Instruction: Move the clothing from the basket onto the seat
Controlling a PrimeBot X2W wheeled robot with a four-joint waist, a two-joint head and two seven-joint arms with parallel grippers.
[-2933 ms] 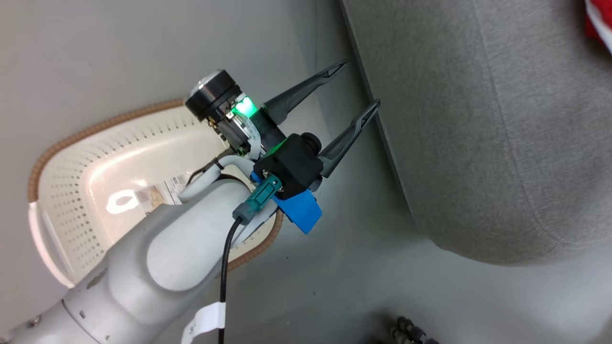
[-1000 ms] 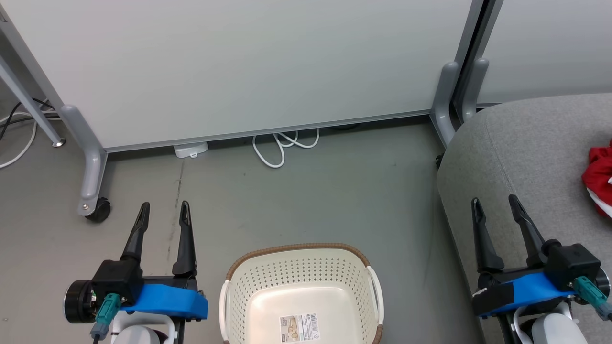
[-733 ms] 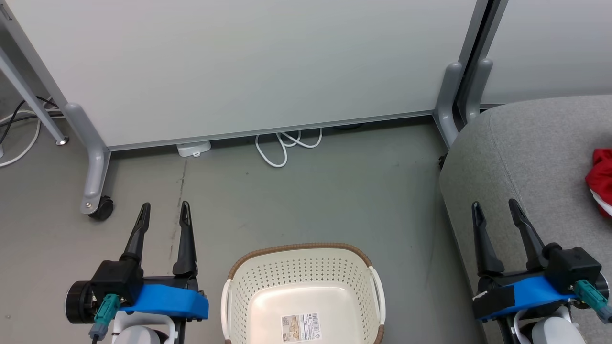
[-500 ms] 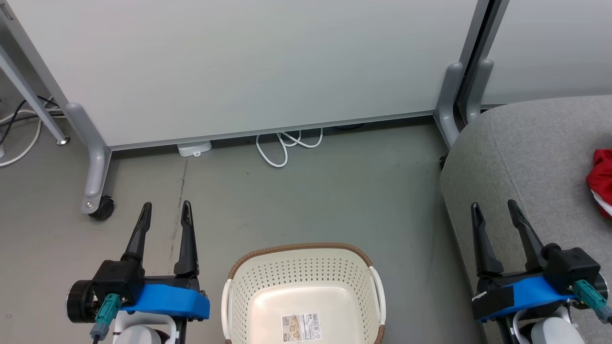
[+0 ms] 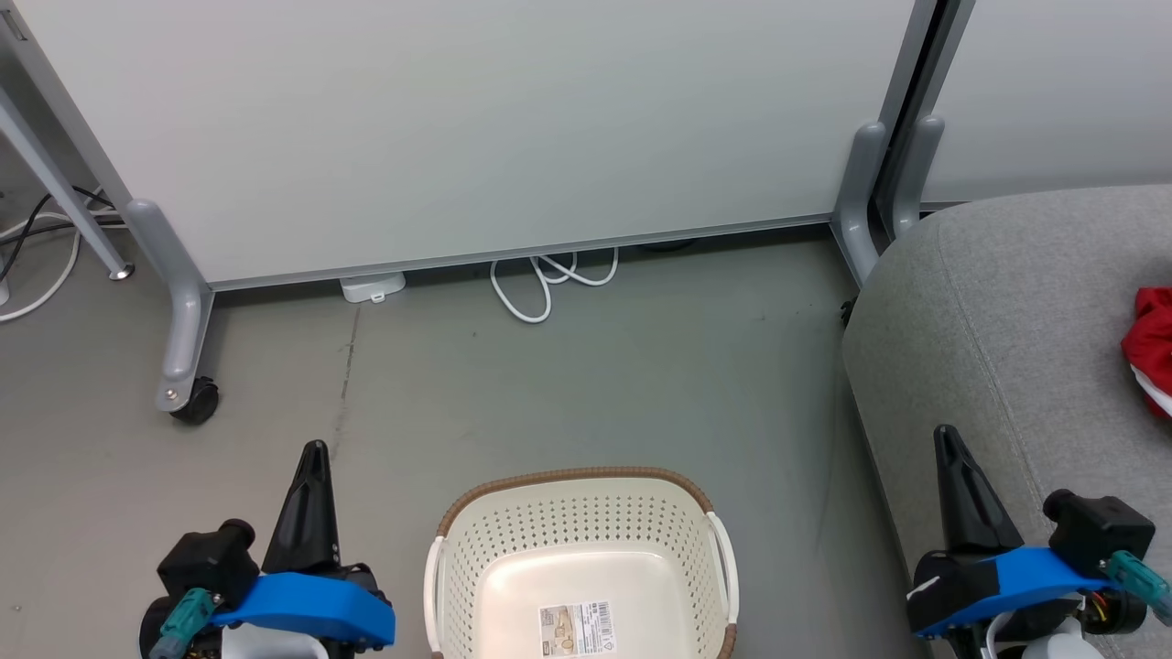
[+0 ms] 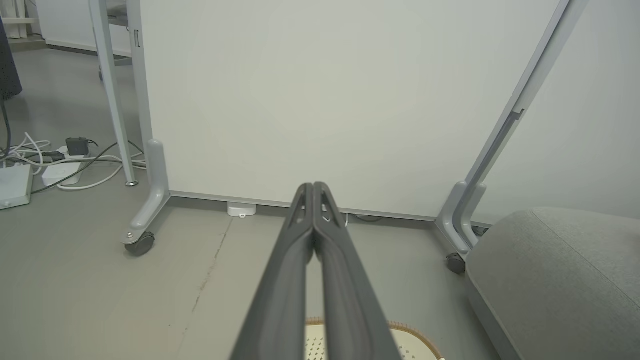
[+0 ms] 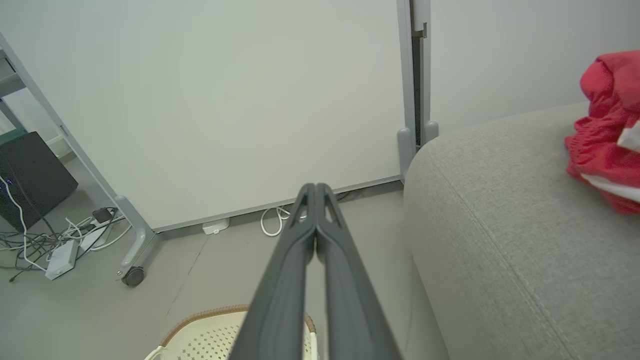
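clothing point(image 5: 1152, 343) on the seat point(image 5: 989, 302), beyond the closed right hand point(image 5: 945, 436); left hand point(image 5: 314, 450) closed.

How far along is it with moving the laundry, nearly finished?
Done: red clothing lies on the seat, and the visible floor of the basket holds just a label. In hand: nothing; the left gripper and right gripper are shut and empty. Left: seemingly nothing, though the basket's near part is cut off.

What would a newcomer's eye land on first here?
The bright red clothing on the grey seat at far right. Then the cream basket at bottom centre, empty but for a label, flanked by the left gripper and right gripper, both with fingers pressed shut.
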